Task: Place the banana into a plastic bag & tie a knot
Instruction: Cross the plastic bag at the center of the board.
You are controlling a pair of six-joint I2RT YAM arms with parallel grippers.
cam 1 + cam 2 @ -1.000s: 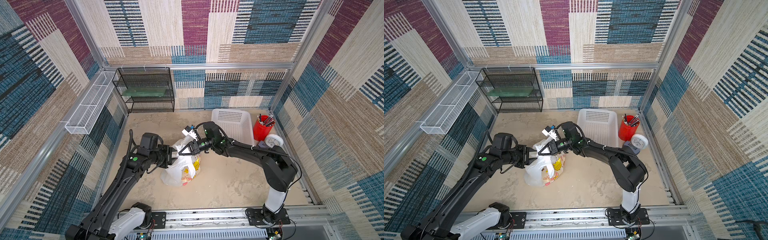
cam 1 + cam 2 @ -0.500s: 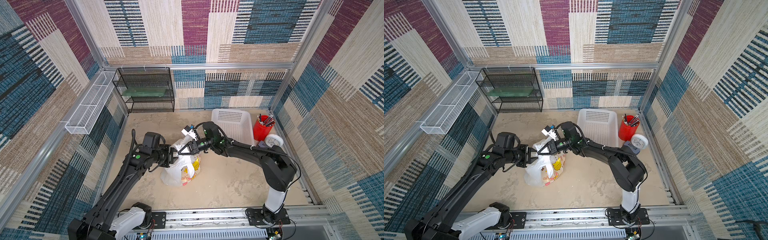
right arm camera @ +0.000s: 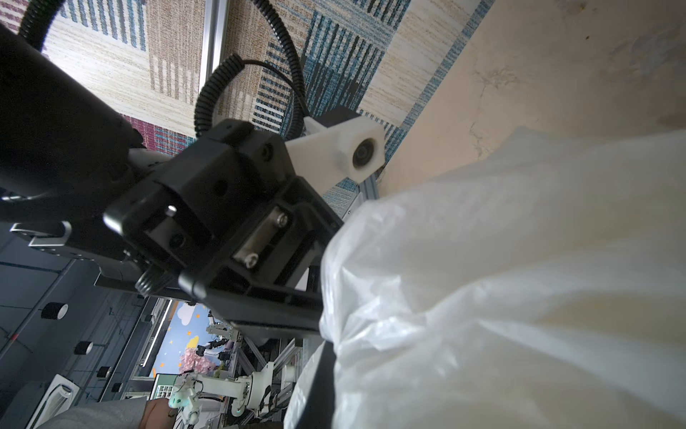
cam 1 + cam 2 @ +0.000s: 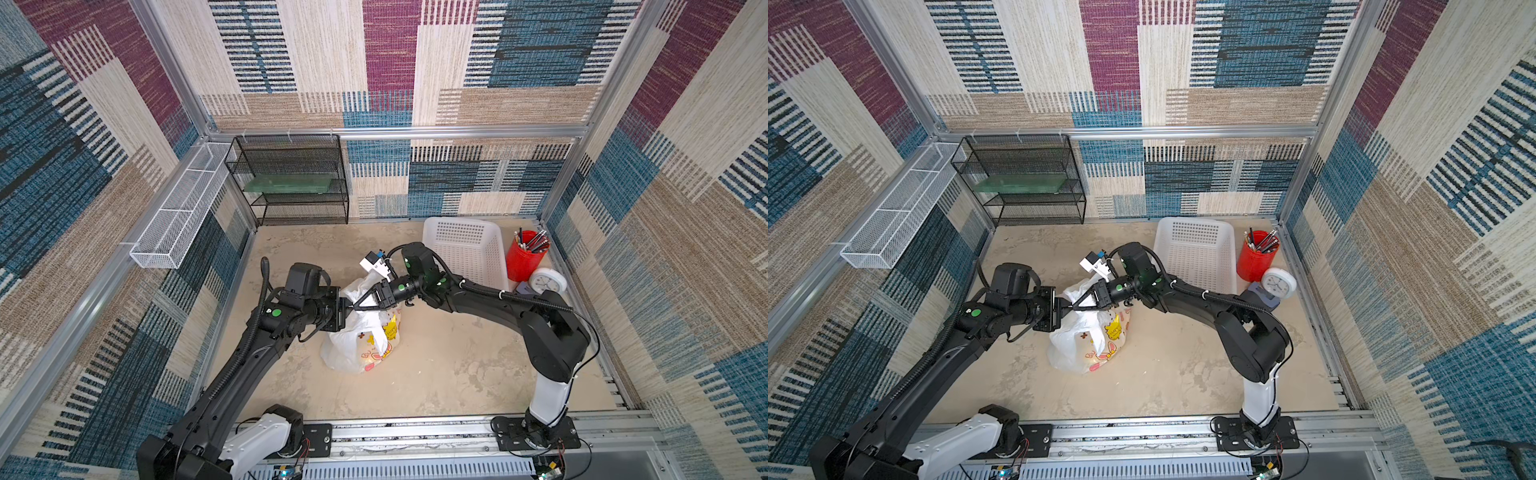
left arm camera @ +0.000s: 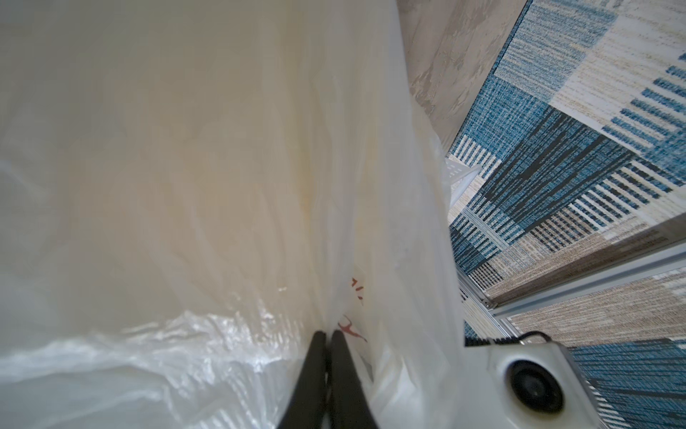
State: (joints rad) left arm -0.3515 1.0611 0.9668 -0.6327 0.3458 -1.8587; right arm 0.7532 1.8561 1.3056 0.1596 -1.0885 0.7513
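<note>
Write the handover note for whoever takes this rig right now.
Left tool: shut, pinching the thin, translucent white plastic bag with cartoon prints near its top.
Right tool: shut on the same bag top, tip to tip with the left tool.
The bag stands bulging mid-way on the beige tabletop; the banana cannot be made out inside.
Done: the top is gathered.
Left: no finished knot shows; tie it.

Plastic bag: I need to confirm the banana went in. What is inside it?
Nothing inside shows clearly. The plastic bag bulges; the left wrist view gives only a faint yellowish tint through the film. The yellow in both top views is outside print.
</note>
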